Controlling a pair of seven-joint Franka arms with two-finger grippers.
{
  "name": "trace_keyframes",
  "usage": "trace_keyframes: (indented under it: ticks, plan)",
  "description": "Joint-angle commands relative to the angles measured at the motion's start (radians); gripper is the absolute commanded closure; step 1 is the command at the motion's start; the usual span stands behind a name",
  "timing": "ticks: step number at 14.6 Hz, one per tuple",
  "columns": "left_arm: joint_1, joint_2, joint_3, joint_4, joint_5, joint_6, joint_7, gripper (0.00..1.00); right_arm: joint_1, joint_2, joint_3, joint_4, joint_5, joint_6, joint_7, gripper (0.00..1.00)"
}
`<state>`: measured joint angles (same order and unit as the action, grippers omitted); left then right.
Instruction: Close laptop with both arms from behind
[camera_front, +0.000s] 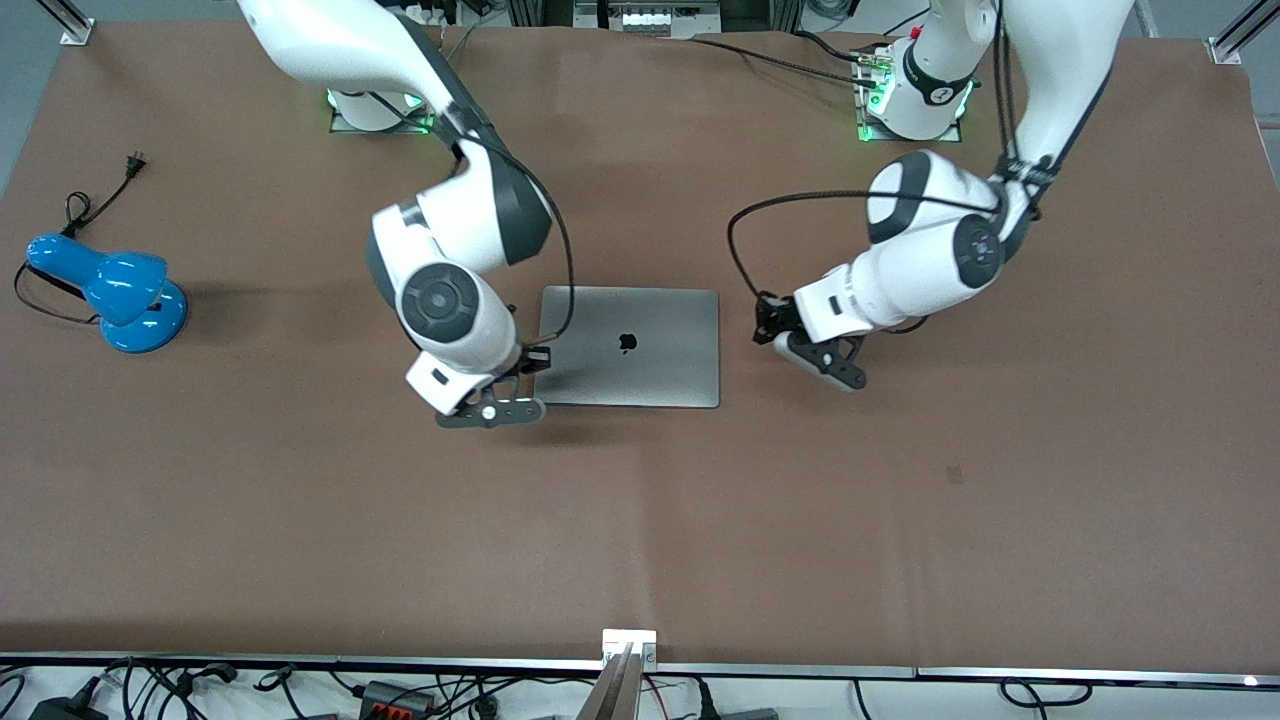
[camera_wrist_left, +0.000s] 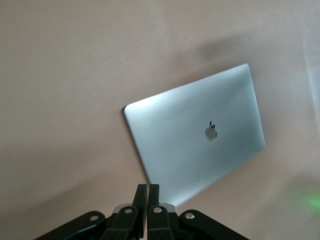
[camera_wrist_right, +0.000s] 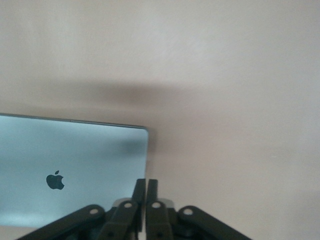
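The silver-grey laptop (camera_front: 630, 347) lies closed and flat on the brown table, lid up, with the black apple logo showing. It also shows in the left wrist view (camera_wrist_left: 197, 137) and the right wrist view (camera_wrist_right: 70, 170). My right gripper (camera_front: 533, 360) is shut and empty, well above the laptop's edge toward the right arm's end; in its wrist view (camera_wrist_right: 145, 181) the fingertips sit by a lid corner. My left gripper (camera_front: 766, 322) is shut and empty, just off the laptop's edge toward the left arm's end, apart from it; it also shows in its wrist view (camera_wrist_left: 147, 186).
A blue desk lamp (camera_front: 112, 290) lies near the right arm's end of the table, its black cord and plug (camera_front: 131, 165) trailing toward the robots' side. Bare brown table (camera_front: 640, 520) stretches from the laptop to the front edge.
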<state>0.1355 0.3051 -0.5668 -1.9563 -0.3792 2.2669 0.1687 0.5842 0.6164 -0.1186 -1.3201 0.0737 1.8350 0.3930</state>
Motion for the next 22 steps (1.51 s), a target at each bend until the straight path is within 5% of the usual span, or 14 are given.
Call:
trace_keyframes:
  ticks: [1, 3, 4, 11, 14, 16, 17, 20, 22]
  plan:
    - [0.076, -0.081, -0.001, 0.035, 0.121, -0.175, 0.008, 0.52, 0.002, -0.039, -0.033, -0.011, -0.014, -0.01, 0.004, 0.0]
    - [0.102, -0.078, -0.001, 0.129, 0.212, -0.306, 0.006, 0.08, 0.002, -0.073, -0.067, -0.011, -0.008, -0.01, 0.003, 0.0]
    - [0.117, -0.078, 0.001, 0.163, 0.251, -0.354, 0.002, 0.0, 0.002, -0.092, -0.079, -0.011, -0.006, -0.01, 0.0, 0.0]
    - [0.159, -0.077, 0.001, 0.436, 0.453, -0.706, -0.035, 0.0, -0.121, -0.168, -0.144, 0.065, -0.003, -0.132, -0.094, 0.0]
    - [0.214, -0.069, 0.001, 0.571, 0.453, -0.826, -0.075, 0.0, -0.222, -0.197, -0.122, 0.076, 0.0, -0.138, -0.166, 0.0]
    - [0.202, -0.073, 0.039, 0.559, 0.46, -0.798, -0.127, 0.0, -0.311, -0.216, -0.066, 0.074, 0.0, -0.134, -0.172, 0.0]
    - [0.185, -0.083, 0.089, 0.553, 0.468, -0.773, -0.185, 0.0, -0.367, -0.233, -0.023, 0.073, -0.003, -0.132, -0.172, 0.0]
    - [-0.098, -0.095, 0.48, 0.525, 0.461, -0.663, -0.201, 0.0, -0.492, -0.28, 0.036, 0.041, -0.009, -0.132, -0.232, 0.0]
    - [-0.109, -0.166, 0.51, 0.453, 0.403, -0.621, -0.196, 0.0, -0.567, -0.316, 0.059, -0.002, -0.008, -0.131, -0.301, 0.0]
